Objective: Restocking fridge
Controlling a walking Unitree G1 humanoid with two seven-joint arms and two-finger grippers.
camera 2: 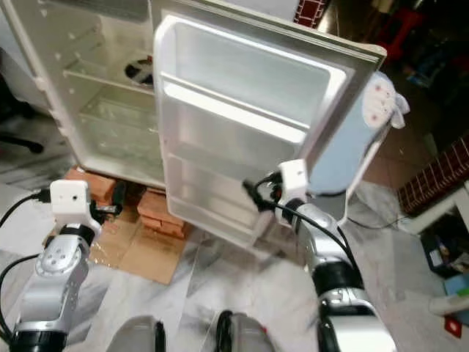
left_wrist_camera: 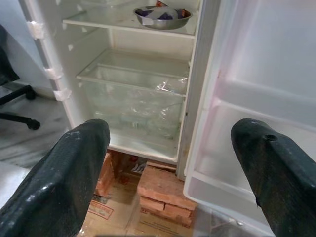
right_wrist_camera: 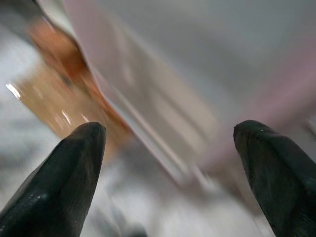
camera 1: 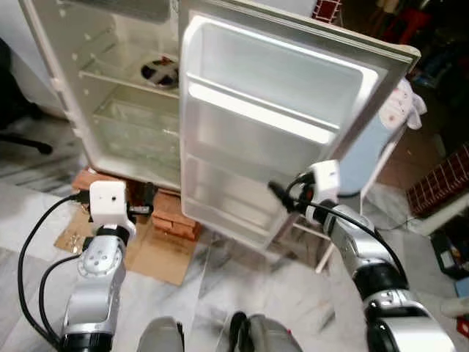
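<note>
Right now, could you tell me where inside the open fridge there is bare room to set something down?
The door's shelves are bare: the top bin under the rim, the middle rail, the bottom bin. The shelf is free left of the steel bowl; the bowl crowds its right end. The drawer below holds only clear plastic. Both grippers, left and right, are open.

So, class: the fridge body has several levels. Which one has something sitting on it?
The upper shelf of the open fridge: a metal bowl sits on it. The clear drawer below holds no visible item, and the door shelves look bare.
</note>
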